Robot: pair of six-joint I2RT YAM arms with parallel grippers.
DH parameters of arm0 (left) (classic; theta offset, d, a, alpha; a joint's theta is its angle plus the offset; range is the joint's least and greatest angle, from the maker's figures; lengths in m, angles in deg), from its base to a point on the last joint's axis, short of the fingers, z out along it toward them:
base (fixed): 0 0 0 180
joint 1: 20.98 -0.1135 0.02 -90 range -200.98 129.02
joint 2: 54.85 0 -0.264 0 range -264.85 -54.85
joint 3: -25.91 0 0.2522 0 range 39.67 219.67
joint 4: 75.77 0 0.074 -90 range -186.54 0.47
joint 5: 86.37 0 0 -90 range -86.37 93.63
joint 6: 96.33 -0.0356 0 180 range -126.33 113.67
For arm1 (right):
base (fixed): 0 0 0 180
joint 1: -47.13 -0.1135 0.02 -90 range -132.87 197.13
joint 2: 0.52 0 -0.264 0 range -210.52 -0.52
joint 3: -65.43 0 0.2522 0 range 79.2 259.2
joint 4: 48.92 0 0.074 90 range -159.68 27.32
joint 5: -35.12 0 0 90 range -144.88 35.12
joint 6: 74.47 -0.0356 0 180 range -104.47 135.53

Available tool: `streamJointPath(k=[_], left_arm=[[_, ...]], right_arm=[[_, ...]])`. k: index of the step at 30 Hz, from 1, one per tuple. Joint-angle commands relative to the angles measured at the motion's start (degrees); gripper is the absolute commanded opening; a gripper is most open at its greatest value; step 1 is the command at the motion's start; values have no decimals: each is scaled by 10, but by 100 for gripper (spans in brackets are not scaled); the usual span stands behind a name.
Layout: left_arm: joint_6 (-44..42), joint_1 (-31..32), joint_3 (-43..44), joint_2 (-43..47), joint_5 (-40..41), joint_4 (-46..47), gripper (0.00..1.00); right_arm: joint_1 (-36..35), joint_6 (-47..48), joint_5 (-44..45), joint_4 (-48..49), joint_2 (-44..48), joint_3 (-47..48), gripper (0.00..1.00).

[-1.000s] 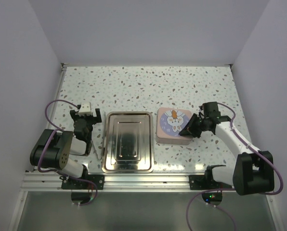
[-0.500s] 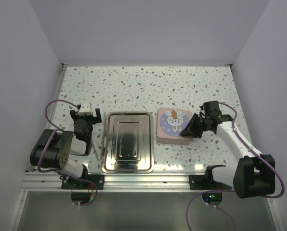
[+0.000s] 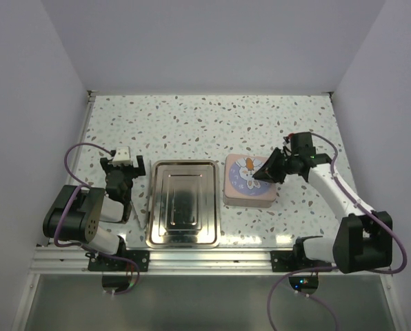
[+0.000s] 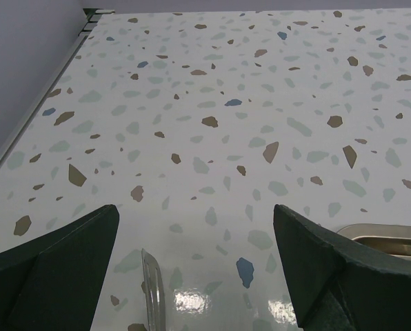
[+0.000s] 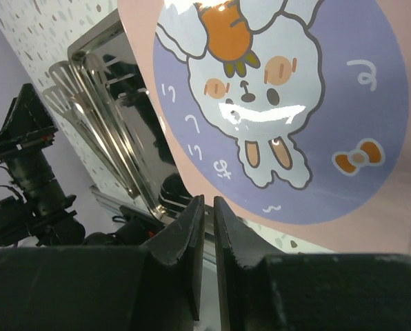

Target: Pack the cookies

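Observation:
No cookies show in any view. The square pink tin (image 3: pixel 249 185), its lid printed with a white rabbit on a purple circle (image 5: pixel 281 117), is closed on the table. My right gripper (image 3: pixel 266 171) is shut with nothing between its jaws and hovers over the tin's right part; in the right wrist view its fingertips (image 5: pixel 207 203) sit above the lid's edge. My left gripper (image 3: pixel 121 181) is open and empty at the left of the table; in the left wrist view (image 4: pixel 198 269) it stands wide open over bare table.
An empty steel tray (image 3: pixel 183 202) lies between the arms; it also shows in the right wrist view (image 5: pixel 116 103), and its corner shows in the left wrist view (image 4: pixel 392 238). A pair of metal tongs (image 3: pixel 138 207) lies left of the tray, its tip between the left fingers (image 4: pixel 152 286).
My right gripper has moved from the tin's right edge up and back, over the lid. The tin, tray and left arm have not moved.

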Motion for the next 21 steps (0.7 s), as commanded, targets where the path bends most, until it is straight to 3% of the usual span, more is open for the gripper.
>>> streamJointPath(k=[1,13,21], left_arm=[[-6,-3,0,1,9,64,100],[-6,-3,0,1,9,64,100],[-6,-3,-1,1,9,64,100]], right_arm=[[-17,-35,-4,52,-18,-15,14],[-53,-62,39,82,-38,-98,11],[-81,-81,54,83,-36,-97,11]])
